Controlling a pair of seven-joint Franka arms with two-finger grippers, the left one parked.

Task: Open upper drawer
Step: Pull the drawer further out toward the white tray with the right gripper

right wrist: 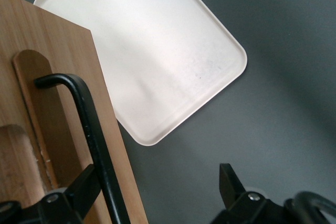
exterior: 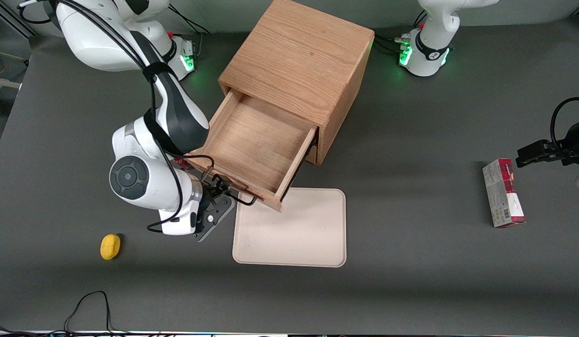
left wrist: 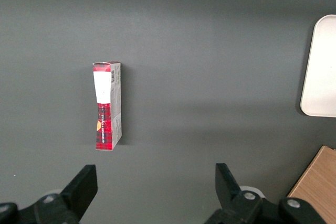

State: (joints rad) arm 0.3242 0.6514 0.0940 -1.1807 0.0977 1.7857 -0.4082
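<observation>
The upper drawer, light oak with a black bar handle, stands pulled out of the cabinet, its front over a cream tray. The gripper is at the handle with its fingers spread. Dark grey desk.

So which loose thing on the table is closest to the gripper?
The cream tray, right beside the gripper at the upper drawer handle; the yellow object and red box sit farther off.

Even overhead light, soft shadows, pics sharp, no glare.
</observation>
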